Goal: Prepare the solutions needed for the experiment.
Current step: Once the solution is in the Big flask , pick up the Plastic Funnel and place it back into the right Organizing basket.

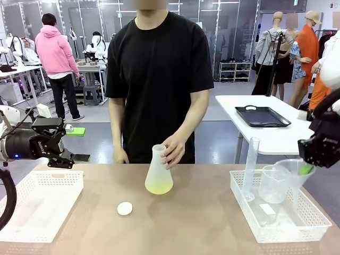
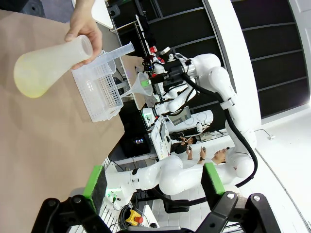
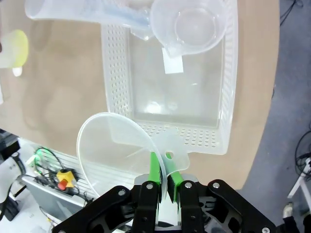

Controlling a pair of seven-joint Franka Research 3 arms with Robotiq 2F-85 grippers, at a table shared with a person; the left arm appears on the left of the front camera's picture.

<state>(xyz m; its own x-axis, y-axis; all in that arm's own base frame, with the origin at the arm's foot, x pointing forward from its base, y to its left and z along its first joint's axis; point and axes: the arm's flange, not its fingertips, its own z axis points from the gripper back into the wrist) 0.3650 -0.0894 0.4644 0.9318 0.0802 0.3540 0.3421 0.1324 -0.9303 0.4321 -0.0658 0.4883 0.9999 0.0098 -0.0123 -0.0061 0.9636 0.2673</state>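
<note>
The solutions [image 1: 159,187] are a shallow pale yellow-green layer in a translucent conical flask [image 1: 158,167] at the table's middle. The person's hand [image 1: 174,150] holds the flask by its neck. In the left wrist view the flask [image 2: 46,65] appears tilted, the liquid [image 2: 26,82] pooled at its base. My right gripper [image 1: 311,159] hovers over the right basket, shut on the tab of a clear plastic funnel [image 1: 294,171]; its green pads [image 3: 154,170] pinch the funnel [image 3: 116,145]. My left gripper [image 1: 64,156] stands open over the left basket with nothing between its fingers [image 2: 95,179].
A white basket [image 1: 297,226] at the right holds a graduated cylinder [image 1: 249,170] and a beaker [image 1: 273,185]. Another white basket [image 1: 40,204] lies at the left. A small white disc [image 1: 125,208] rests on the table in front of the flask.
</note>
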